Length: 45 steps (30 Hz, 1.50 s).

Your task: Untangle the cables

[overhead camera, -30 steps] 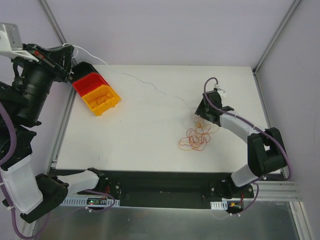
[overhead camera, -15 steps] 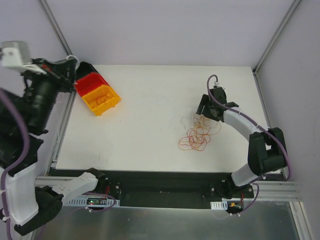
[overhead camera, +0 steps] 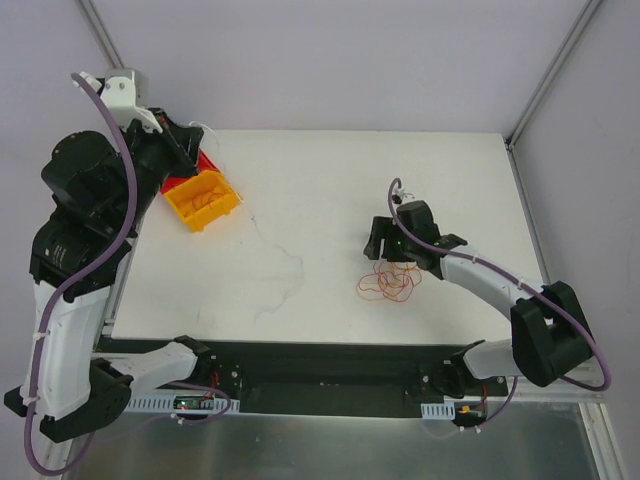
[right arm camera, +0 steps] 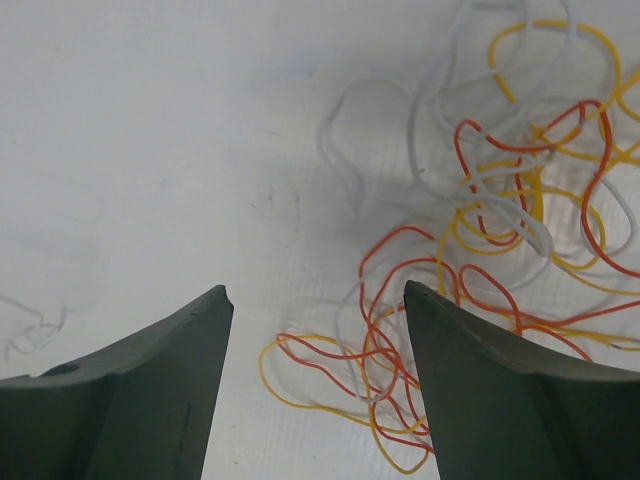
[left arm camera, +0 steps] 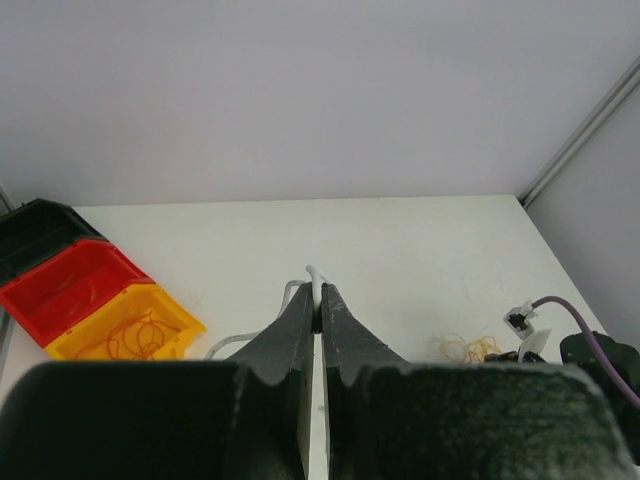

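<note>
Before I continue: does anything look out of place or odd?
Nothing damaged. A white cable straggles loose across the table, apart from the tangle, and the left gripper pinches a white strand.

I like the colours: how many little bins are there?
3, in a row at the table's far left corner: yellow bin, red bin, black bin. Others may be hidden.

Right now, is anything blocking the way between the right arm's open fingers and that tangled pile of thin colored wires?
Nothing visible does. The right fingers hang open close over the tangled cables. In the wrist view, only bare white table and the loops themselves show between them.
</note>
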### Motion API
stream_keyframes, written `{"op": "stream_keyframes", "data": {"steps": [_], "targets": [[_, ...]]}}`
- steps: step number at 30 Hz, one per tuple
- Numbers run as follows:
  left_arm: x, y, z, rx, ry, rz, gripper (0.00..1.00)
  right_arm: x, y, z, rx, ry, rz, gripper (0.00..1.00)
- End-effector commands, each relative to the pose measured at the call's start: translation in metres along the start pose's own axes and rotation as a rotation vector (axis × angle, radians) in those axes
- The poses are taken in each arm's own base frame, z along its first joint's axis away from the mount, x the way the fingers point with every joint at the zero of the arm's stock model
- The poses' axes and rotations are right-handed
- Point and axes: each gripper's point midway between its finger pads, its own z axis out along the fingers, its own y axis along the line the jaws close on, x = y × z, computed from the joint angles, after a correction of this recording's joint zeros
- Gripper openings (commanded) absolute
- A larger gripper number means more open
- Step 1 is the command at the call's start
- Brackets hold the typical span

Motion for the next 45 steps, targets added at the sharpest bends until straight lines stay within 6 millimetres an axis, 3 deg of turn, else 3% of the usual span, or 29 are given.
{"op": "stream_keyframes", "data": {"steps": [1, 5, 8, 10, 13, 16, 18, 22, 25, 29, 33, 38, 43, 45], "targets": [[0.02, 0.009, 0.002, -0.034, 0.026, 0.009, 0.0, -0.008, -0.005, -0.002, -0.034, -0.079, 0.063, 0.73], [0.057, 0.019, 0.009, -0.073, 0.106, 0.031, 0.0, -0.014, -0.011, -0.004, -0.064, -0.131, 0.108, 0.73], [0.088, 0.016, 0.016, -0.048, 0.188, 0.036, 0.0, -0.014, -0.013, -0.003, -0.073, -0.14, 0.12, 0.73], [0.128, 0.009, 0.026, -0.006, 0.303, 0.021, 0.0, -0.013, -0.013, -0.004, -0.077, -0.145, 0.123, 0.73], [0.207, -0.005, 0.033, 0.072, 0.528, -0.036, 0.0, -0.014, -0.014, -0.004, -0.09, -0.152, 0.129, 0.73], [0.29, -0.013, 0.028, 0.132, 0.782, -0.083, 0.0, -0.014, -0.015, -0.005, -0.104, -0.161, 0.137, 0.73], [0.335, -0.015, 0.023, 0.138, 0.913, -0.127, 0.0, -0.014, -0.015, -0.006, -0.11, -0.172, 0.139, 0.73], [0.399, -0.029, 0.021, 0.18, 1.055, -0.195, 0.0, -0.014, -0.013, -0.007, -0.121, -0.178, 0.136, 0.73], [0.431, -0.04, 0.026, 0.189, 1.117, -0.175, 0.0, -0.014, -0.014, -0.007, -0.122, -0.179, 0.133, 0.73], [0.468, -0.038, 0.036, 0.131, 1.201, -0.099, 0.0, -0.014, -0.012, -0.01, -0.135, -0.198, 0.131, 0.73], [0.491, -0.032, 0.047, 0.062, 1.222, -0.017, 0.0, -0.014, -0.012, -0.012, -0.145, -0.21, 0.128, 0.73], [0.497, -0.019, 0.052, -0.01, 1.199, 0.064, 0.03, -0.014, -0.011, -0.011, -0.149, -0.207, 0.126, 0.73], [0.496, -0.013, 0.053, -0.038, 1.177, 0.099, 0.3, -0.014, -0.01, -0.01, -0.156, -0.206, 0.125, 0.73], [0.495, -0.013, 0.053, -0.038, 1.172, 0.104, 0.37, -0.014, -0.009, -0.01, -0.159, -0.204, 0.124, 0.73]]}}
